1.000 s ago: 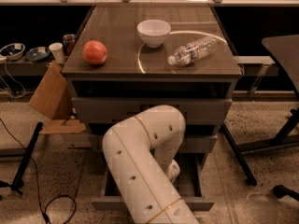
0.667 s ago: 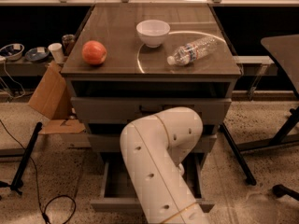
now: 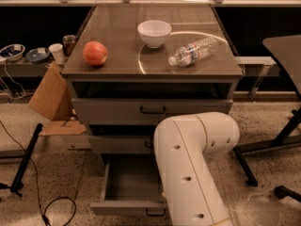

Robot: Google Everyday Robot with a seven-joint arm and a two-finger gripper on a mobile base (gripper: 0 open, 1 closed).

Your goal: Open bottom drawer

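At the foot of the grey cabinet (image 3: 113,111), the bottom drawer (image 3: 123,206) stands pulled well out toward the camera, its plain inside bared and its dark bar handle (image 3: 154,214) running left to right along the front. The robot's white arm (image 3: 190,168) crosses the drawer's right half and hides the gripper. Whether the gripper is open or closed cannot be told. It probably lies behind the arm, near the handle.

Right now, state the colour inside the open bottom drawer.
Plain grey, bottom drawer, camera view; gripper hidden behind white arm.
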